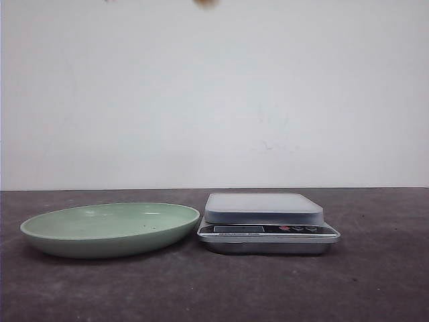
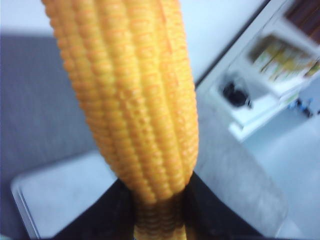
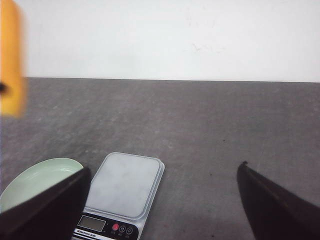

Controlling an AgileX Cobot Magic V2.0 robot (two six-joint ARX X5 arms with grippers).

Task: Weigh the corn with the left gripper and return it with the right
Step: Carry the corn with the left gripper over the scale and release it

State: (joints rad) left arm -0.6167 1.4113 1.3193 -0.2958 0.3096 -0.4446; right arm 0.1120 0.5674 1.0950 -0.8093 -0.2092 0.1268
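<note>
The corn (image 2: 130, 90) is a yellow-orange cob piece with lengthwise kernel rows. My left gripper (image 2: 159, 202) is shut on its lower end and holds it upright high above the scale's pale platform (image 2: 65, 195). The corn shows as an orange strip in the right wrist view (image 3: 10, 55) and as a small blur at the front view's top edge (image 1: 206, 3). My right gripper (image 3: 165, 167) is open and empty, above the table just right of the scale (image 3: 124, 185). Neither gripper shows in the front view.
A silver kitchen scale (image 1: 265, 208) with a display and buttons stands at the table's middle. A shallow pale green plate (image 1: 110, 231) sits empty just left of it, also seen in the right wrist view (image 3: 35, 180). A white wall stands behind the dark table.
</note>
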